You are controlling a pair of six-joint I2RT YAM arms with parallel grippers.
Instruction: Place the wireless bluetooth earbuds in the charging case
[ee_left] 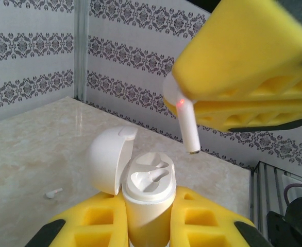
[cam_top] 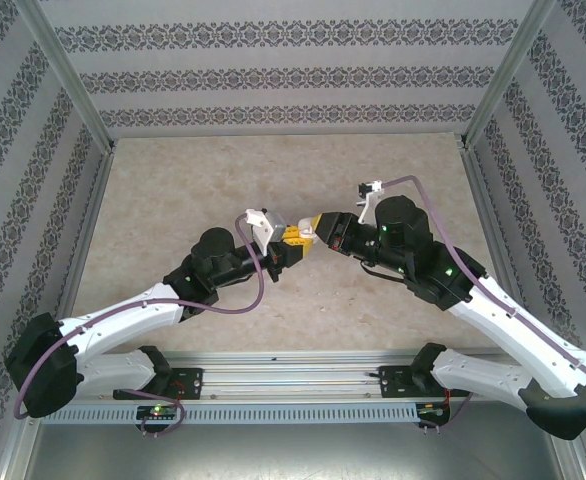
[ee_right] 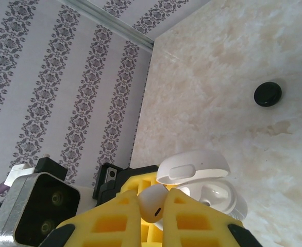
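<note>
My left gripper point(cam_top: 291, 246) point(ee_left: 148, 213) is shut on the charging case point(ee_left: 148, 185), holding the white case upright above the table's middle. Its lid point(ee_left: 108, 159) is swung open to the left, and both moulded slots are empty. My right gripper point(cam_top: 319, 228) point(ee_right: 153, 207) is shut on a white earbud point(ee_left: 186, 121) point(ee_right: 152, 200). The earbud's stem points down, just above and to the right of the case mouth, without touching it, and a red light glows on it. The open case point(ee_right: 215, 193) sits right behind the earbud in the right wrist view. A second earbud point(ee_left: 53, 193) lies on the table.
The marble-patterned table point(cam_top: 173, 200) is walled by patterned panels with metal posts point(ee_left: 80, 49) at the corners. A small black round spot point(ee_right: 268, 94) sits on the tabletop beyond the case. The two arms meet nose to nose over the centre.
</note>
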